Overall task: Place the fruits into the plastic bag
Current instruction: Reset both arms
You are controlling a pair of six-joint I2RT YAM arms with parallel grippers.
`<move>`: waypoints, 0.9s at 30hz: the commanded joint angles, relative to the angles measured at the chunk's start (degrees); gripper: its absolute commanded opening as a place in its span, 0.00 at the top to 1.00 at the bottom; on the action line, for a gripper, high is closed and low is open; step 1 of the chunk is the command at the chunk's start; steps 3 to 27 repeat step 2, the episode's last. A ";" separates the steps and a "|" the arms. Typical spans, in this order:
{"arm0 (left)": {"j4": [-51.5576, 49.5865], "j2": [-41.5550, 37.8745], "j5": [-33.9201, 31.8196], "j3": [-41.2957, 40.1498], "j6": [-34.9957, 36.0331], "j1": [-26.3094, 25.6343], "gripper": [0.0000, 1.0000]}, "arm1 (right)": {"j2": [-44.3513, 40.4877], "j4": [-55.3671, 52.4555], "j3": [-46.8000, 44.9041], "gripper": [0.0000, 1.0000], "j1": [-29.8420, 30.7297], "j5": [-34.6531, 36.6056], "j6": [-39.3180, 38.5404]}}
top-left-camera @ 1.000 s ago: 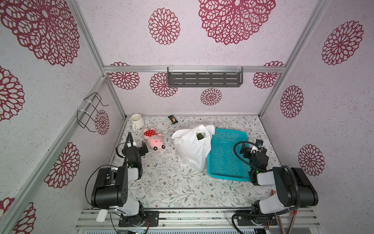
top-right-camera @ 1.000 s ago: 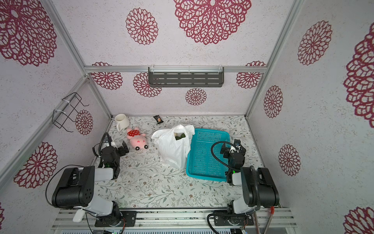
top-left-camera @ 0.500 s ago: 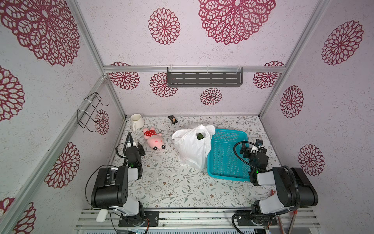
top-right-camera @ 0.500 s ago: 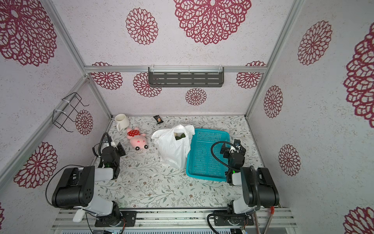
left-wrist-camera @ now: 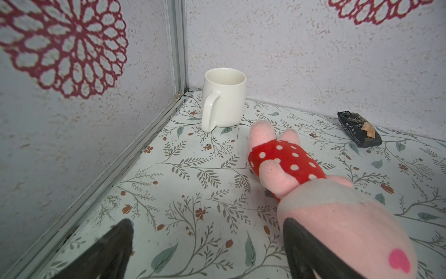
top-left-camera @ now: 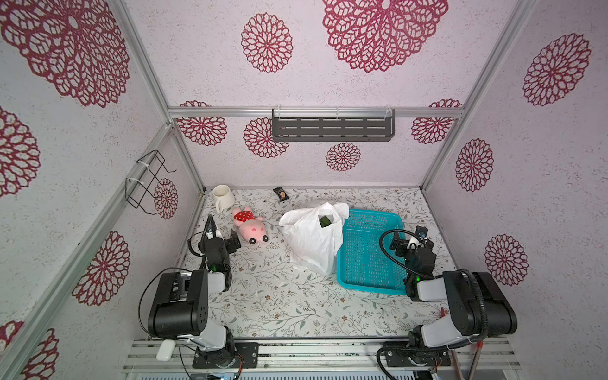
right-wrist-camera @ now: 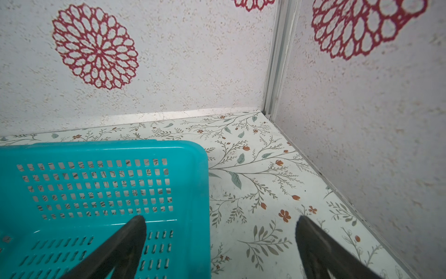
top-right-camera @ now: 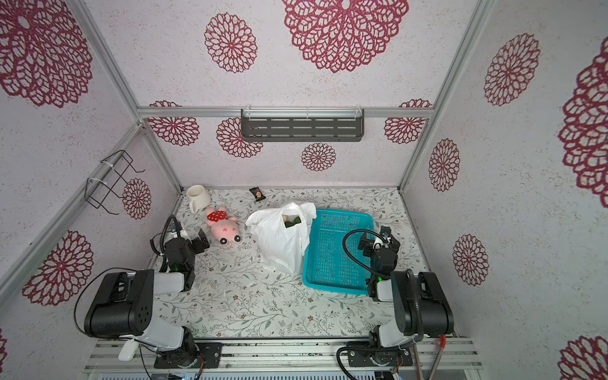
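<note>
The white plastic bag (top-left-camera: 312, 243) (top-right-camera: 279, 243) stands crumpled mid-table with its mouth up. At the mouth a dark green fruit (top-left-camera: 325, 220) (top-right-camera: 293, 223) shows, with a cream one (top-right-camera: 285, 217) beside it; the other fruits are hidden. My left gripper (top-left-camera: 225, 238) (left-wrist-camera: 207, 224) is open by the left wall, far from the bag, with only bare table between its fingers. My right gripper (top-left-camera: 411, 243) (right-wrist-camera: 220, 219) is open too and holds nothing. It straddles the right rim of the teal basket (top-left-camera: 368, 287) (right-wrist-camera: 96, 147).
A pink plush toy (top-left-camera: 251, 227) (left-wrist-camera: 284, 164) lies right beside one left finger. A white mug (top-left-camera: 223, 196) (left-wrist-camera: 223, 96) stands in the back left corner and a dark snack packet (top-left-camera: 280, 193) (left-wrist-camera: 359, 130) lies by the back wall. Walls close in on three sides.
The left gripper's jaws narrowed a little and have spread wide again. The bag, the basket and the right arm have stayed where they were.
</note>
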 commanded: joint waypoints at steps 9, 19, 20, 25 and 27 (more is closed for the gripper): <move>0.85 -0.04 0.29 0.69 0.95 0.30 0.01 | 0.97 -2.76 -0.61 0.01 -0.03 -1.60 -0.58; 0.85 -0.04 0.29 0.69 0.95 0.30 0.01 | 0.97 -2.76 -0.61 0.01 -0.03 -1.60 -0.58; 0.85 -0.04 0.29 0.69 0.95 0.30 0.01 | 0.97 -2.76 -0.61 0.01 -0.03 -1.60 -0.58; 0.85 -0.04 0.29 0.69 0.95 0.30 0.01 | 0.97 -2.76 -0.61 0.01 -0.03 -1.60 -0.58; 0.85 -0.04 0.29 0.69 0.95 0.30 0.01 | 0.97 -2.76 -0.61 0.01 -0.03 -1.60 -0.58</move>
